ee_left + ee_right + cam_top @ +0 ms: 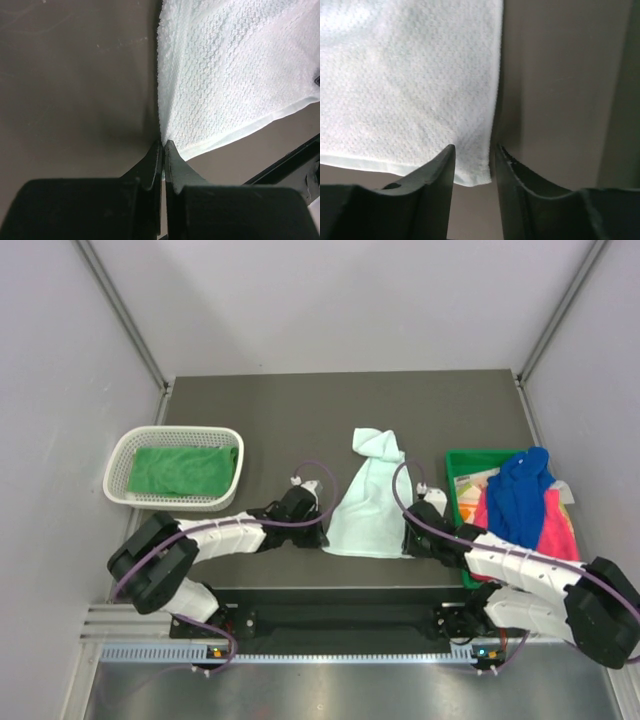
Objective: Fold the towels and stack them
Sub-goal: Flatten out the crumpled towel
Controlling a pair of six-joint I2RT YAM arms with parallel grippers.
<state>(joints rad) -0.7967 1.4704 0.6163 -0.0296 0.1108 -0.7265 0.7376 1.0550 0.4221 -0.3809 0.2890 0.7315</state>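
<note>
Folding stage, two-arm grasp of the near hem. A pale mint-white terry towel (366, 508) lies on the dark grey table (250, 410) between the two arms, its near part spread flat and its far end bunched into a twist. The left gripper (163, 144) sits at the near left corner of this towel with its jaws pressed together, apparently pinching the edge of the cloth. The right gripper (474, 150) sits at the near right corner with its jaws apart, the corner lying in the gap between them but not clamped. A folded green towel (180, 468) rests inside the white mesh basket (175, 430) at the left. A royal blue towel (520, 495) and a pink towel (555, 525) are heaped in the green plastic bin (470, 456) at the right. The step in hand appears to be securing both near corners before a fold. The next move would call for the right jaws to close on their corner. Both arms could then lift together and carry the hem over the far end, keeping it taut so that the crumpled part smooths out.
</note>
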